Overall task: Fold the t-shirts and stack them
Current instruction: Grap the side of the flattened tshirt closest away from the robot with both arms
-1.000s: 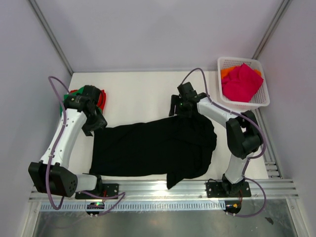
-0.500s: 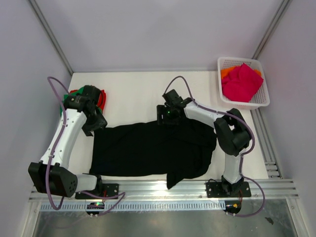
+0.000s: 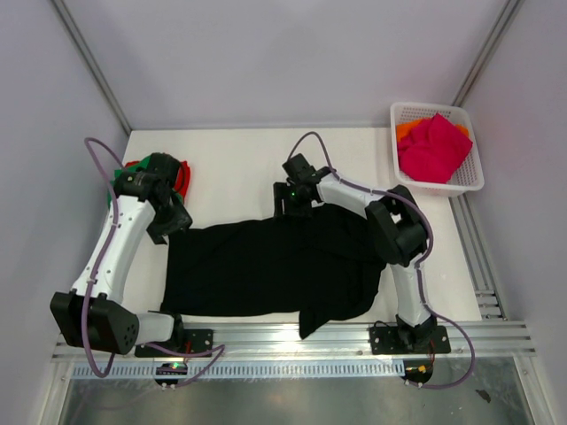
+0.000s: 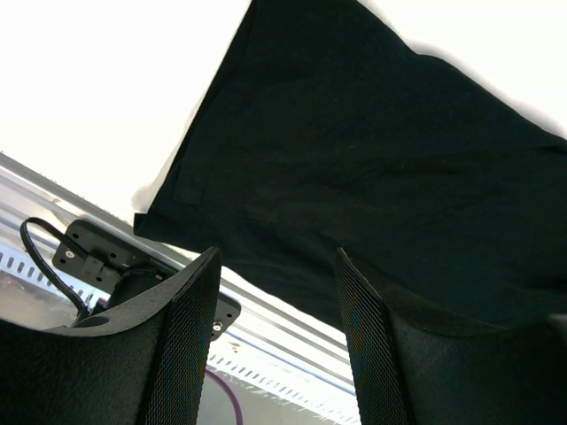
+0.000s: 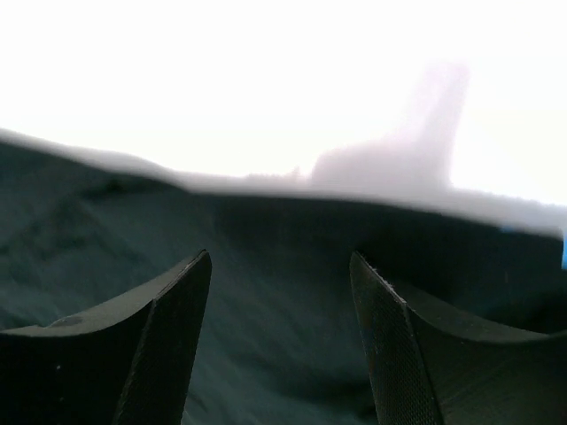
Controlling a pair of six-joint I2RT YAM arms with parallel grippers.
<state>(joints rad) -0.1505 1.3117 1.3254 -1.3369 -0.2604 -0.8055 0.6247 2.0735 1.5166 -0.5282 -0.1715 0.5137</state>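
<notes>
The left arm [image 3: 115,243] covers most of a green t-shirt [image 3: 113,190] and a red t-shirt [image 3: 183,173] at the far left of the worktop [image 3: 239,168]. Only slivers of colour show, so their shape cannot be made out. At the far right, a white lattice plastic basket [image 3: 469,181] holds a rumpled magenta-pink t-shirt [image 3: 432,146]. It hides all but a corner of an orange t-shirt [image 3: 406,131] behind it. In the right wrist view the background is washed out to white and the cloth is blurred.

The black t-shirt [image 3: 275,270] lies spread on the near half of the worktop, between the two arms. It is matte, soft cloth. Its left part is flat with fairly straight edges, and its right part is bunched into folds. A flap droops over the near edge onto the ribbed metal rail [image 3: 292,336]. The right arm [image 3: 399,235] crosses its right side.

The left gripper [image 4: 275,266] is by the shirt's far-left corner. Its textured black jaws stand apart with nothing between them. The right gripper [image 5: 279,261] sits low over the shirt's far edge, jaws likewise spread and holding nothing. Dark cloth shows in the gap between them.
</notes>
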